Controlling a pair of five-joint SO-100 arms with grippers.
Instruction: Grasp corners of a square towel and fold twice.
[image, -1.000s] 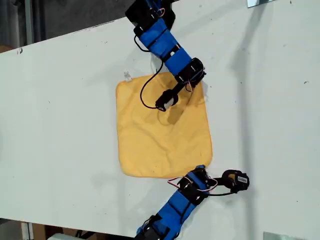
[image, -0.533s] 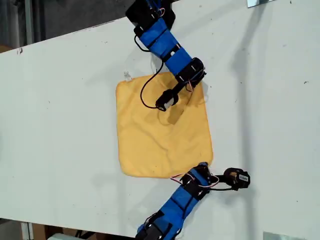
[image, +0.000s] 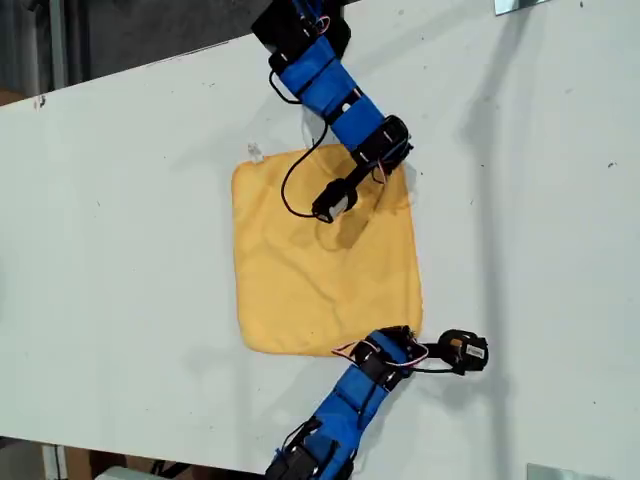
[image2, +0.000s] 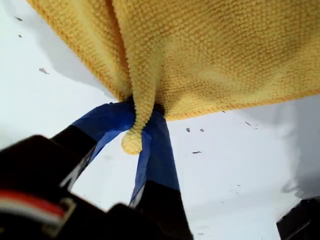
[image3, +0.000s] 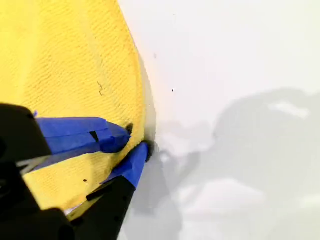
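Note:
The yellow-orange towel (image: 320, 260) lies spread flat on the white table (image: 120, 250). Its small white tag (image: 255, 152) sticks out at the corner toward the exterior view's upper left. My first gripper (image: 403, 335) reaches in from the exterior view's bottom. It is shut on the towel's lower-right corner (image2: 132, 142), which bunches between the blue-taped fingers (image2: 160, 150) and is raised a little, with shadow under it. My second gripper (image: 397, 165), coming from the exterior view's top, is shut on the towel's upper-right corner edge (image3: 142, 120), which still lies low on the table.
The table's far edge runs slanted across the exterior view's top left, with dark floor beyond. Its near edge shows along that view's bottom. Metal brackets sit at the top right (image: 520, 5) and bottom right (image: 565, 472) of the exterior view.
My first gripper has shifted slightly toward the exterior view's left with the corner it holds, drawing that corner inward. The second arm has not moved.

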